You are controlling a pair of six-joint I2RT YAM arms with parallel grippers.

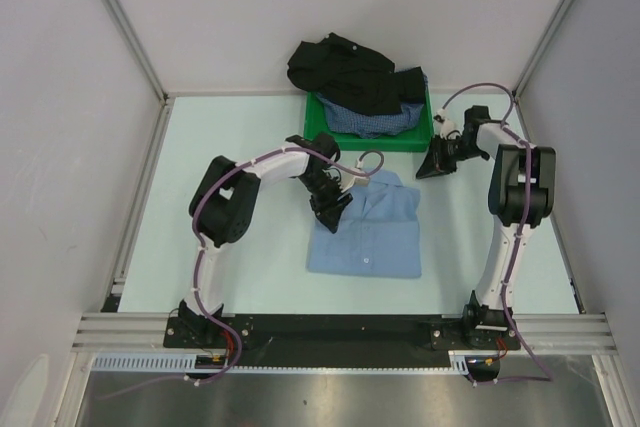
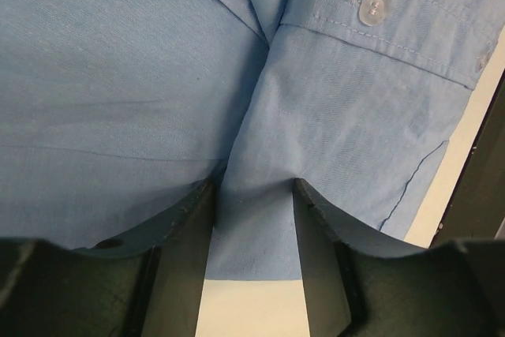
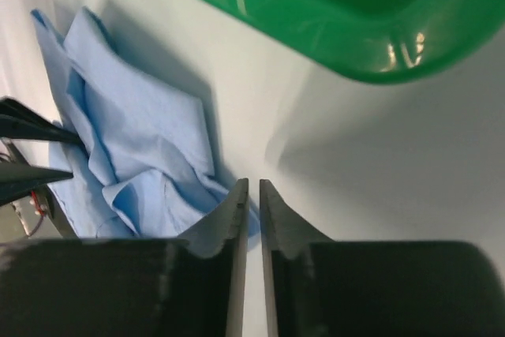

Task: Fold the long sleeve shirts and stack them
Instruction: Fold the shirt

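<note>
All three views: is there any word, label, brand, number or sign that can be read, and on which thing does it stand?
There is no readable text in any view.
Light blue shirt: no label or brand shows; its button is plain.
Green tray: no print or mark.
Black shirt and checked shirt: no tag shows.

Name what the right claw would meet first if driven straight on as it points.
Probably bare table, just beside the edge of the light blue shirt; the right claw is close to that cloth, so depth is unclear. The green tray lies beyond.
</note>
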